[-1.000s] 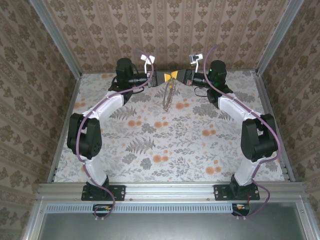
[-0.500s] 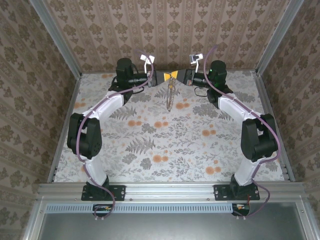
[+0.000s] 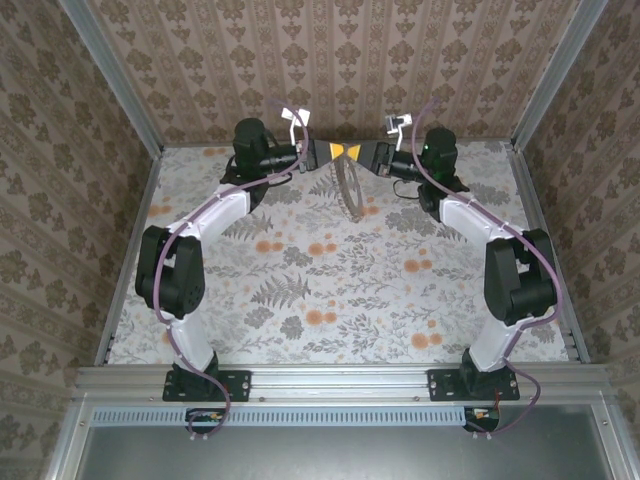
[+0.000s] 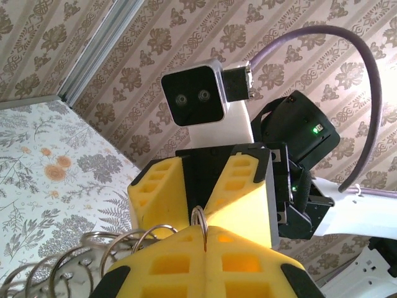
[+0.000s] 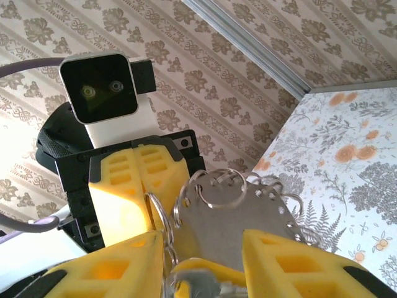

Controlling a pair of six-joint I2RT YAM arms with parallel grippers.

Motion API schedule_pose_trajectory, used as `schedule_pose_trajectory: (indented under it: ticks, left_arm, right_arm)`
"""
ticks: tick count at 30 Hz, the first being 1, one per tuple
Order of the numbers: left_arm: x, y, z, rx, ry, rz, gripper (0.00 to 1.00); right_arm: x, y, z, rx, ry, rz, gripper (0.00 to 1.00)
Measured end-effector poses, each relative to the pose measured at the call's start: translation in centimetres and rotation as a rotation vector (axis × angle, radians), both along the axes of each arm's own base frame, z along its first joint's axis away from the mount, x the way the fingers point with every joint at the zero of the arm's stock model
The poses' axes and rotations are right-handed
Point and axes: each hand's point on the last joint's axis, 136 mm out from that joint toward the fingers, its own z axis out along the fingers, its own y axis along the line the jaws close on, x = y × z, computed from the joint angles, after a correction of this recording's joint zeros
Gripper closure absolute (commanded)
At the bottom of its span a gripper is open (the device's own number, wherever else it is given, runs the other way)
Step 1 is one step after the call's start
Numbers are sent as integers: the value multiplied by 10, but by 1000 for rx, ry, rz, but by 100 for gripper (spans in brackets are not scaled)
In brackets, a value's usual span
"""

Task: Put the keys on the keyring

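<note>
Keyring point(image 3: 348, 190) in tight left fingers point(image 4: 248, 264), right fingers point(image 4: 239, 186) apart.

Left gripper point(image 4: 205, 239) clamps what seems the keyring point(image 4: 199, 208).

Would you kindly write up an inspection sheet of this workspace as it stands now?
Surface: floral-print table.
Job's things: keyring, a grey disc edged with small wire rings, held up between the grippers; keys not made out.
Clutter: nothing seen.
Grippers: left gripper shut on one ring of the keyring; right gripper with jaws apart around the keyring.
Cables: purple cable looping off each arm.
Surroundings: patterned walls; metal rail at the near edge.
</note>
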Motion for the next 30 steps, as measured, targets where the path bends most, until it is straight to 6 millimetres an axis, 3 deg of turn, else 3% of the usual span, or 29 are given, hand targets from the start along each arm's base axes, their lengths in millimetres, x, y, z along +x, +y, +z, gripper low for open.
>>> schedule_pose_trajectory:
  ticks: [5, 14, 25, 30]
  left_arm:
    - [0, 0, 3, -12, -2, -1, 100]
    - [-3, 1, 12, -36, -23, -11, 100]
    - [-11, -1, 16, -50, -23, -49, 100]
    - [-13, -2, 16, -49, -22, -58, 100]
  right_arm:
    - [-6, -12, -2, 12, 2, -32, 53]
    - [-12, -17, -10, 26, 2, -52, 48]
    - [-16, -8, -9, 31, 1, -36, 42]
    - [-21, 0, 4, 33, -37, -5, 42]
